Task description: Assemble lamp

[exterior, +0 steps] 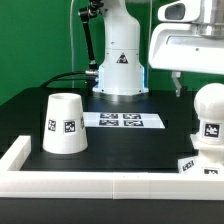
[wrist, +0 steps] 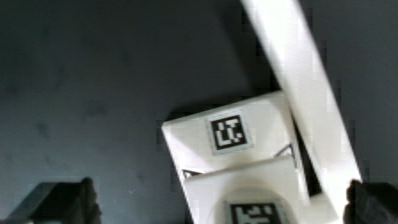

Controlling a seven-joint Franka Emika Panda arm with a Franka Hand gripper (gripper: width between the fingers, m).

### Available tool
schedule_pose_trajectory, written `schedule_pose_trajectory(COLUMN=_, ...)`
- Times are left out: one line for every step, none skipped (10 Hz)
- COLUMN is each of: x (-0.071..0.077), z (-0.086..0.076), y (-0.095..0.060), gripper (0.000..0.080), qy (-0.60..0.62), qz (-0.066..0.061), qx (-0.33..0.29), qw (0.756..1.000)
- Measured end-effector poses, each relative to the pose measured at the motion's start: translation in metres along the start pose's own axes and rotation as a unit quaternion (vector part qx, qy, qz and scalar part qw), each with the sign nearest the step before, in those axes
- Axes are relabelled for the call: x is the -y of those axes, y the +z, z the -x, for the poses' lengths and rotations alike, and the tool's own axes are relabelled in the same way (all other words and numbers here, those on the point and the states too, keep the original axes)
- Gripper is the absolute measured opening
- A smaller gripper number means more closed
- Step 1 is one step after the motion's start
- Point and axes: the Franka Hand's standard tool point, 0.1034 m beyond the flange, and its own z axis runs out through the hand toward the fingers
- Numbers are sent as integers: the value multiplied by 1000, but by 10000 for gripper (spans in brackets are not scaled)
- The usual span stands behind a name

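Observation:
The white round bulb point(exterior: 209, 108) stands on the low square base point(exterior: 197, 165) at the exterior view's right, against the white rail. The tapered shade point(exterior: 65, 125) stands mouth down at the exterior view's left. My gripper point(exterior: 184, 86) hangs above and just behind the bulb, holding nothing. In the wrist view my gripper point(wrist: 217, 203) is open, with its dark fingertips point(wrist: 63, 202) wide apart. The tagged base point(wrist: 228, 132) and the neck of the bulb point(wrist: 258, 208) lie between them, well below.
A white rail point(exterior: 100, 183) runs along the table's front edge and also shows in the wrist view point(wrist: 294, 80). The marker board point(exterior: 122, 120) lies mid-table. The robot pedestal point(exterior: 120, 60) stands behind it.

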Motion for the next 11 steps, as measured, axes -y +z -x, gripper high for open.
schedule_pose_trajectory(x=-12, z=-1, y=1, gripper=699, qy=-39, qz=2, qx=1, qw=999)
schedule_pose_trajectory(x=-35, z=0, y=1, gripper=699, qy=-54, qz=1, qx=1, qw=999)
schedule_pose_trajectory(x=-65, z=3, y=-1, gripper=699, qy=-50, qz=-1, qx=6, qw=999)
schedule_pose_trajectory(x=-79, z=2, y=-3, gripper=699, qy=-44, qz=-1, qx=7, qw=999)
schedule_pose_trajectory(x=-95, z=0, y=-3, gripper=699, qy=-49, qz=-6, qx=9, qw=999)
schedule_pose_trajectory(x=-104, z=-4, y=-2, gripper=699, qy=-41, qz=-3, qx=9, qw=999)
schedule_pose_trajectory(x=-108, z=-4, y=-1, gripper=699, qy=-41, qz=-3, qx=9, qw=999)
schedule_pose_trajectory(x=-115, z=-6, y=-1, gripper=699, qy=-37, qz=-2, qx=9, qw=999)
schedule_pose_trajectory(x=-122, z=-8, y=-1, gripper=699, qy=-37, qz=-1, qx=9, qw=999)
schedule_pose_trajectory(x=-130, z=-9, y=-1, gripper=699, qy=-32, qz=0, qx=10, qw=999)
schedule_pose_trajectory(x=-141, z=-6, y=-1, gripper=699, qy=-23, qz=1, qx=14, qw=1000)
